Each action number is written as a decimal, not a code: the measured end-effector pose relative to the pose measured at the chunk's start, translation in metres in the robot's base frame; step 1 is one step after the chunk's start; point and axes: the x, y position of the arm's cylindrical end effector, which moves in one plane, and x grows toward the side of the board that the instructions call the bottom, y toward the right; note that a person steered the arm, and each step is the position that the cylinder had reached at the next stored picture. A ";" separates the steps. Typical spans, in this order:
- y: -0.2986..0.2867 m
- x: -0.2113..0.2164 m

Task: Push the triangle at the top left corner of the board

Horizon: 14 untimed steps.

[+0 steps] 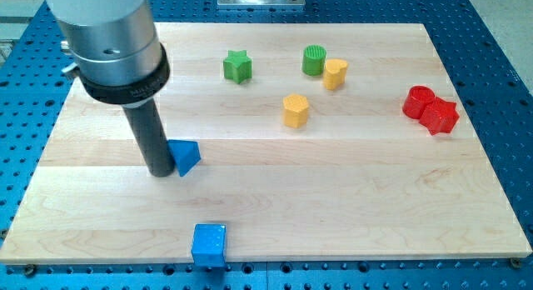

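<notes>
Our tip [161, 172] presses against the left side of the blue triangle [186, 156], left of the wooden board's [350, 207] centre; we carry no gripper, only this rod. A blue cube [208, 243] waits at the near edge. We judge the task barely begun: the far left corner lies well away.
</notes>
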 end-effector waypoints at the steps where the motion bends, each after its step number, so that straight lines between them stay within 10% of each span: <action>1: 0.028 0.011; 2: 0.024 -0.047; 8: 0.078 -0.072; 11: -0.060 -0.174; 14: -0.120 -0.120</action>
